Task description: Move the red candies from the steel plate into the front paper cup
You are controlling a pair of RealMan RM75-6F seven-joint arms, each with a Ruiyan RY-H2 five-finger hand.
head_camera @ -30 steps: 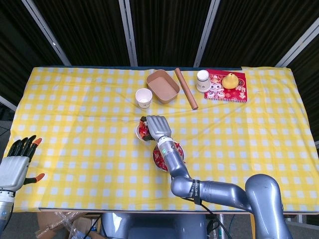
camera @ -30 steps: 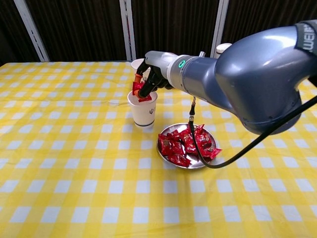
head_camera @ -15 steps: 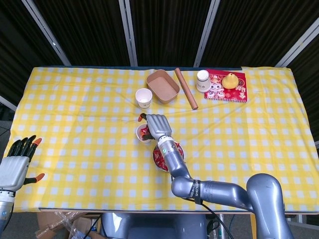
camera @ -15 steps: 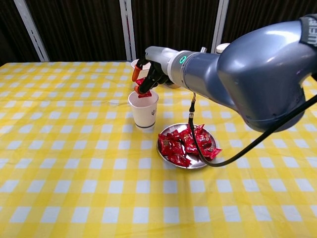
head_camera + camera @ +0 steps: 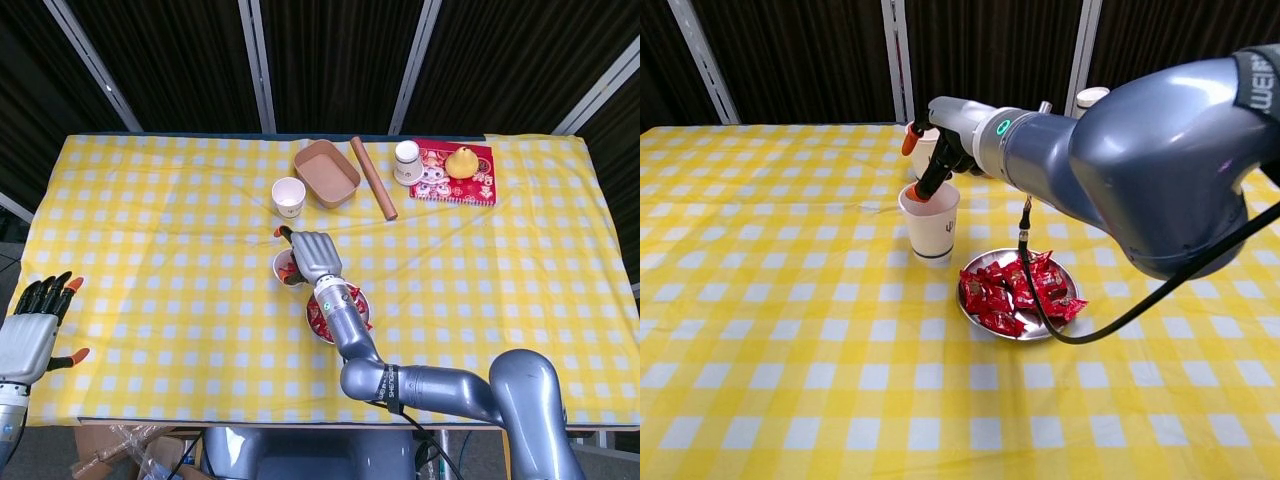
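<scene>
Red candies (image 5: 1018, 291) on steel plate (image 5: 1061, 320), right robot hand (image 5: 930, 150) (fingers apart) over cup (image 5: 930, 222)

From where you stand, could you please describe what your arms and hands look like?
Both hands have orange fingertips. The right arm is glossy blue-grey metal with rounded housings, a small green light near the wrist and a black cable hanging beneath it; the right hand is grey. The left hand has a silver-grey palm and black fingers.

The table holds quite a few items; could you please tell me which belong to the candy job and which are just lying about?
Job:
red candies
steel plate
front paper cup
right hand

Lying about:
rear paper cup
brown tray
wooden rolling pin
white jar
red mat
yellow toy
</scene>
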